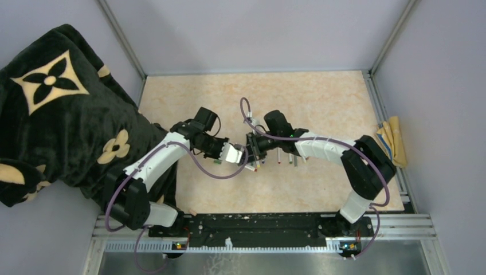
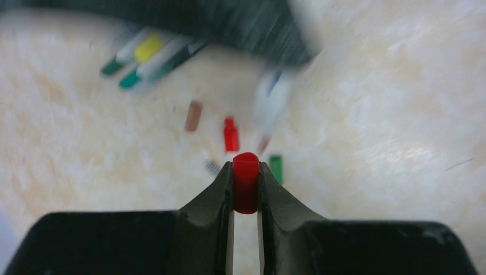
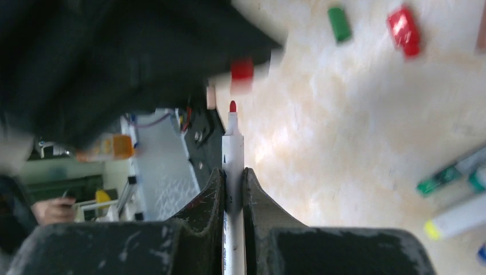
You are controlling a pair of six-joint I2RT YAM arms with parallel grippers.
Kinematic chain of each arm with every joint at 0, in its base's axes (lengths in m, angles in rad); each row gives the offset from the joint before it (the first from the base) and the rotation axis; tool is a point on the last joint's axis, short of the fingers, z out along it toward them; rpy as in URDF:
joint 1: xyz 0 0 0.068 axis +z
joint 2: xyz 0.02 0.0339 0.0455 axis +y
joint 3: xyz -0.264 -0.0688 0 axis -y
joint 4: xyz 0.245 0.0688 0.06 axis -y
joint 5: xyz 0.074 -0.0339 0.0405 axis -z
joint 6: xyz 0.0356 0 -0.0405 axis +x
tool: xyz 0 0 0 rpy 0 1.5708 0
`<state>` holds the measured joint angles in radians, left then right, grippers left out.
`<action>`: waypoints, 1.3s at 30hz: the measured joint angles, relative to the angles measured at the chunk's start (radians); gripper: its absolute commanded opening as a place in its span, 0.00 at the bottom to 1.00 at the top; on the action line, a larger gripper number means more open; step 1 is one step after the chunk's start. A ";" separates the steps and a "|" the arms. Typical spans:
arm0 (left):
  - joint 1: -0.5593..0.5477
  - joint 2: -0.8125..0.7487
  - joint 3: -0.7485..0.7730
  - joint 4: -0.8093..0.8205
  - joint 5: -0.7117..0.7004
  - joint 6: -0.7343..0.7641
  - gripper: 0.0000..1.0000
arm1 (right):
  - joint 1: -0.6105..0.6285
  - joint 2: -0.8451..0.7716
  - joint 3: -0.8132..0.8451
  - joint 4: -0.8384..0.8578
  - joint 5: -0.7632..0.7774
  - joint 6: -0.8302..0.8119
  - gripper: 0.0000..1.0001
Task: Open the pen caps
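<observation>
My left gripper [image 2: 245,169] is shut on a red pen cap [image 2: 245,186], held upright between the fingertips above the table. My right gripper [image 3: 233,172] is shut on a white pen [image 3: 233,143] whose bare red tip points at the left gripper's cap [image 3: 242,70], a short gap away. In the top view the two grippers [image 1: 232,153] [image 1: 252,146] face each other at mid-table. Loose caps lie below: brown [image 2: 193,116], red [image 2: 231,134] and green [image 2: 275,168]. Several pens [image 2: 150,57] lie in a blurred cluster beyond them.
A dark blanket with a cream flower pattern [image 1: 51,114] covers the left side and overlaps the table's left edge. Folded yellow cloth [image 1: 392,137] lies at the right edge. More pens [image 1: 286,157] lie under the right wrist. Metal frame posts stand at the back corners.
</observation>
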<state>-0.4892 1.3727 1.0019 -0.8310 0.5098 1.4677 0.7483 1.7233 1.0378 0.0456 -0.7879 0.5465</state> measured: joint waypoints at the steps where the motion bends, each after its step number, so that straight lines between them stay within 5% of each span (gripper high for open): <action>1: 0.009 0.003 0.004 0.008 -0.028 0.005 0.00 | -0.005 -0.017 -0.012 -0.013 -0.006 -0.008 0.00; 7: 0.185 0.048 0.040 0.062 -0.132 0.041 0.00 | -0.025 -0.136 -0.123 -0.177 -0.045 -0.039 0.00; 12: 0.217 0.073 0.052 0.077 -0.138 0.039 0.00 | -0.025 -0.181 -0.130 -0.248 0.049 -0.058 0.00; 26: 0.214 0.216 -0.025 0.133 -0.049 -0.124 0.04 | -0.033 -0.190 -0.129 -0.235 0.887 -0.012 0.00; 39: 0.214 0.254 -0.049 0.182 -0.066 -0.172 0.65 | -0.033 -0.031 -0.129 -0.142 1.088 0.015 0.00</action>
<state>-0.2752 1.6272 0.9527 -0.6495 0.4442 1.2953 0.7155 1.6924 0.9085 -0.0959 0.3004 0.5617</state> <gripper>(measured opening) 0.533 0.062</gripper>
